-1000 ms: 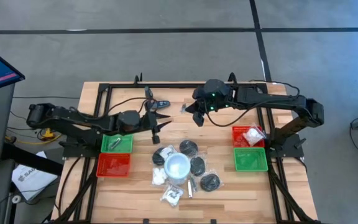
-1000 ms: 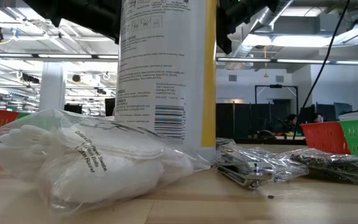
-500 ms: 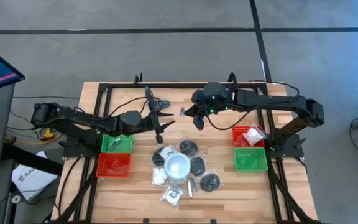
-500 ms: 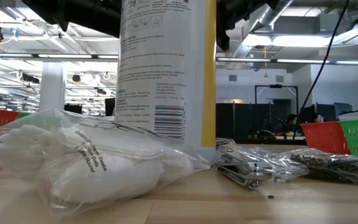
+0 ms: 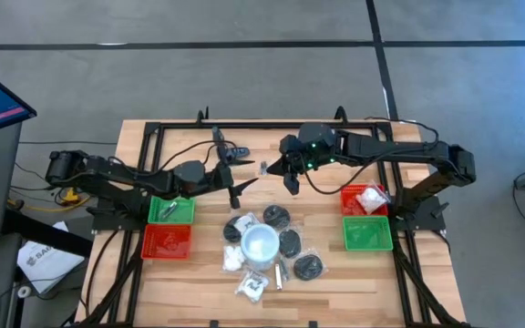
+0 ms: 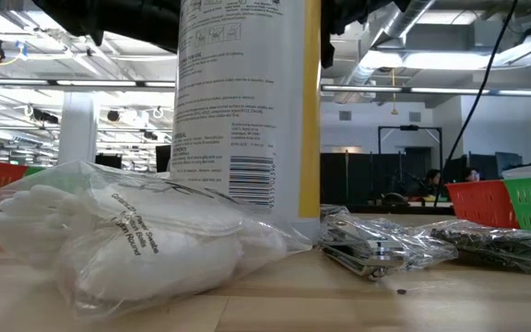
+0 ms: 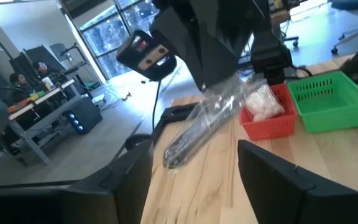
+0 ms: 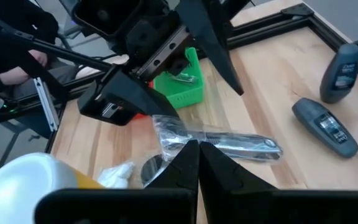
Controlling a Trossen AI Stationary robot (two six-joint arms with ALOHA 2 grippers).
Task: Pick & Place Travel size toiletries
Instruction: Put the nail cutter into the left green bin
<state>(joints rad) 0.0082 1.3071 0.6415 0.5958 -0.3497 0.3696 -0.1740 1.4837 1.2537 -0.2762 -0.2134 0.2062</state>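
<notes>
Change: since the earlier high frame the left gripper (image 5: 235, 173) has spread its fingers and edged toward the table's middle; the wrapped stick (image 5: 262, 168) has barely shifted.
High view: the stick hangs between the two grippers at the back of the table; the right gripper (image 5: 287, 173) is at its right end, and the remaining toiletries lie near the front.
Low view: a white bottle (image 6: 247, 101), bagged white pieces (image 6: 127, 240) and clear bags of metal tools fill the foreground; neither gripper can be made out.
Left wrist view: the left gripper's fingers (image 7: 260, 165) stand wide, and the stick is still ahead of their tips, without touching either one.
Right wrist view: the right gripper's closed tips pinch the clear wrapper at the stick's end.
Doing it well: this looks like a handover. The left gripper should close on the stick before the right lets go, and the right should hold steady, since its pinch on thin film looks slight.
</notes>
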